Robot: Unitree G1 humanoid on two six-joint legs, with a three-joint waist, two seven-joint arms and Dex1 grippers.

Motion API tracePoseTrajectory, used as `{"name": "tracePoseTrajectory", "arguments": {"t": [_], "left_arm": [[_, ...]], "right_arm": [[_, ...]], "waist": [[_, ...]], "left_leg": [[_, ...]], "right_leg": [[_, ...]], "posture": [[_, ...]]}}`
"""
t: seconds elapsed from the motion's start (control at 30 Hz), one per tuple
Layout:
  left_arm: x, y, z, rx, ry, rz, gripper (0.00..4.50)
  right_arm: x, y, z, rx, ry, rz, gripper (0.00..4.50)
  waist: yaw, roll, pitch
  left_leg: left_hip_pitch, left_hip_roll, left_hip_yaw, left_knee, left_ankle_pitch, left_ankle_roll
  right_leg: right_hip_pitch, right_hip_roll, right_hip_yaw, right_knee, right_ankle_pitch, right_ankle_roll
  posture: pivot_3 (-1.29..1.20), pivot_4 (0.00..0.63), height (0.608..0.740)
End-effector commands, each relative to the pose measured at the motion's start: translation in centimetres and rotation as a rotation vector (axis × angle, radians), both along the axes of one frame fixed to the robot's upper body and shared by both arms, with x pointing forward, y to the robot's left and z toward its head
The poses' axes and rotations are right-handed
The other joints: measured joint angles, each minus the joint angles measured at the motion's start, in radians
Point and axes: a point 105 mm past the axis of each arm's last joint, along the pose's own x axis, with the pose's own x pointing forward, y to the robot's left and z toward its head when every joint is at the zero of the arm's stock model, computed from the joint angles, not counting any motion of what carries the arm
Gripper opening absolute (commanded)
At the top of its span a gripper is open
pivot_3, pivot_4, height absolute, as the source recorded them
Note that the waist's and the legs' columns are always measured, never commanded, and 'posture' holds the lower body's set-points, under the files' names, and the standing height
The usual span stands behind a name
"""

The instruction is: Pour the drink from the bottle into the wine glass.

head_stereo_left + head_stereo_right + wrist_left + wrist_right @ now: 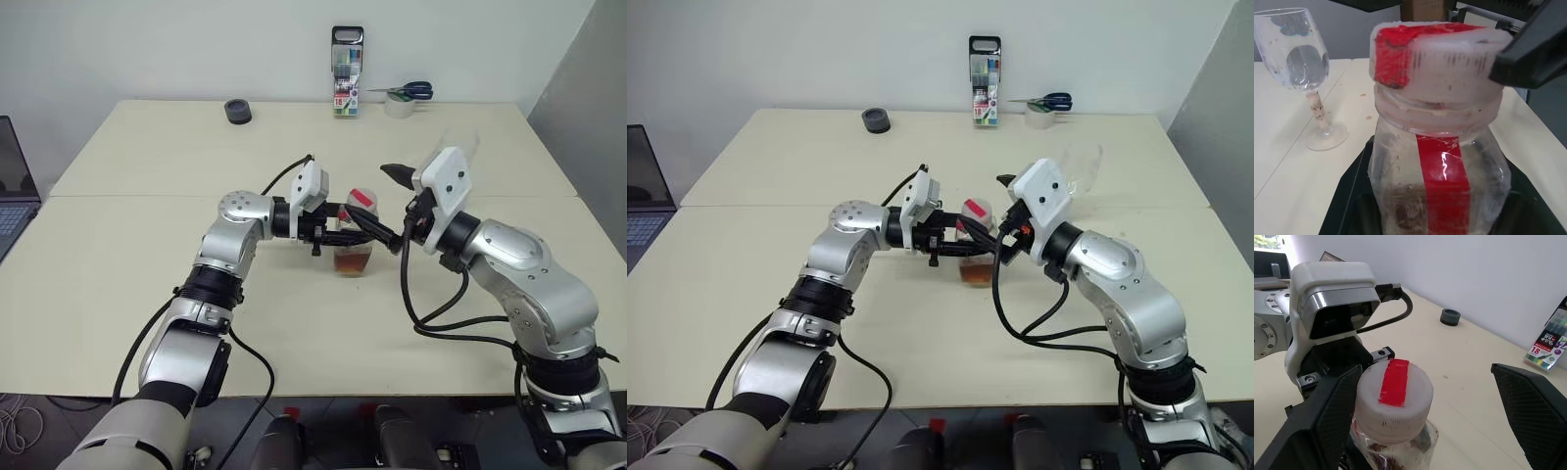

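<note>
Centre frame: left gripper (364, 233) pinches bottle (355, 247) body, steadying it upright; right gripper (1425, 411) spread around cap (1394, 396) for unscrewing; glass (1305, 73) waits behind.

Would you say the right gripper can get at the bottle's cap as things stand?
Probably yes: the right gripper is open with the cap between its fingers, and the left gripper holds the bottle lower down, leaving the cap free.

Open bench (147, 284) all round the bottle (355, 257); wine glass (1305, 73) close behind the right end effector (1425, 396); marker pack (346, 60), scissors (404, 92) well apart at the far edge.
</note>
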Motion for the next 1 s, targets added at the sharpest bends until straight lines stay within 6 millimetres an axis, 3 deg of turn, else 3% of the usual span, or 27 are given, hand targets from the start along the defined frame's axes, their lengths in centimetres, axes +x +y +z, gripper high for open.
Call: {"name": "tracePoseTrajectory", "arguments": {"t": [0.03, 1.0], "left_arm": [[-0.36, -0.07, 1.14, -0.022, -0.055, -0.017, 1.82], [-0.36, 0.07, 1.14, -0.025, -0.060, -0.011, 1.82]], "right_arm": [[-0.11, -1.27, 1.19, 0.028, -0.039, -0.042, 4.50], [-0.90, -1.80, 0.76, -0.006, -0.017, -0.022, 4.50]], "waist": [[0.000, 0.000, 0.000], [0.000, 0.000, 0.000]], "left_leg": [[0.000, 0.000, 0.000, 0.000, 0.000, 0.000], [0.000, 0.000, 0.000, 0.000, 0.000, 0.000]], "right_leg": [[0.000, 0.000, 0.000, 0.000, 0.000, 0.000], [0.000, 0.000, 0.000, 0.000, 0.000, 0.000]], "posture": [[0.00, 0.150, 0.740], [0.00, 0.150, 0.740]]}}
